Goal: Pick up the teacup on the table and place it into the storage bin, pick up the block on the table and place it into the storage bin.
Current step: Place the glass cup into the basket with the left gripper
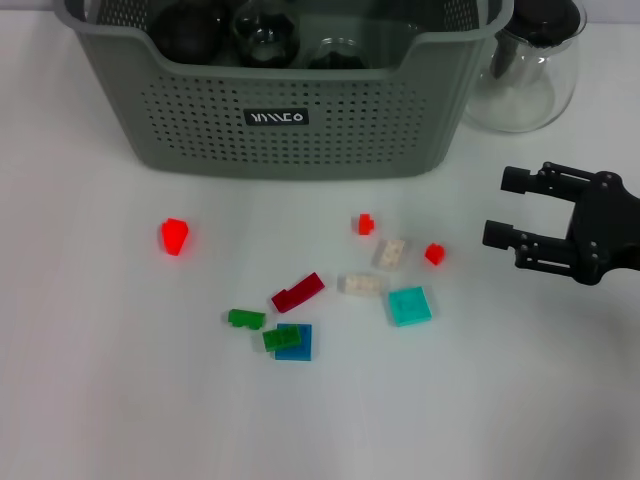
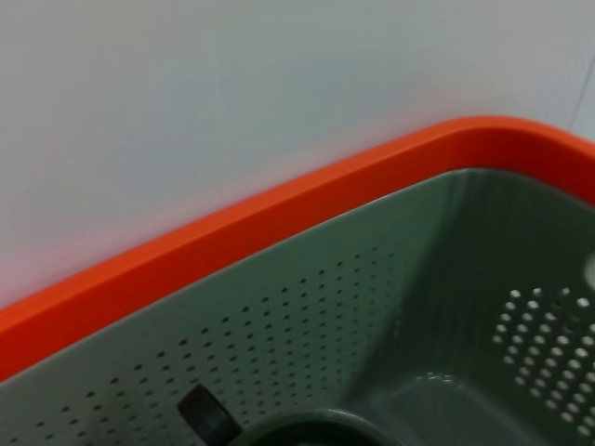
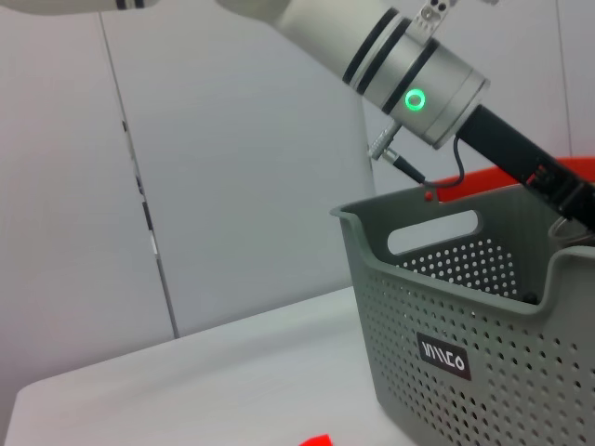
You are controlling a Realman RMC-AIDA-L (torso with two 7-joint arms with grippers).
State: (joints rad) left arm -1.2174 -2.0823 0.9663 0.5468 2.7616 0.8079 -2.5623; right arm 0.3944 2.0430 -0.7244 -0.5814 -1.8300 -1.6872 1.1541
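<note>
The grey-green storage bin (image 1: 300, 140) stands at the back of the table, its labelled wall also in the right wrist view (image 3: 446, 353). Dark rounded glassy shapes (image 1: 262, 32) lie inside it; I cannot tell whether one is the teacup. Several small blocks lie in front: a red one (image 1: 175, 236) alone at the left, a dark red one (image 1: 298, 292), a cyan one (image 1: 409, 305) and white ones (image 1: 392, 252). My right gripper (image 1: 500, 208) hovers open and empty right of the blocks. My left arm (image 3: 409, 70) reaches down into the bin, its gripper behind the wall.
A clear glass carafe (image 1: 525, 70) with a black lid stands right of the bin, behind the right gripper. The left wrist view shows the bin's perforated inner wall (image 2: 307, 316) against an orange edge (image 2: 232, 228). Green (image 1: 245, 319) and blue (image 1: 298, 342) blocks lie nearer the front.
</note>
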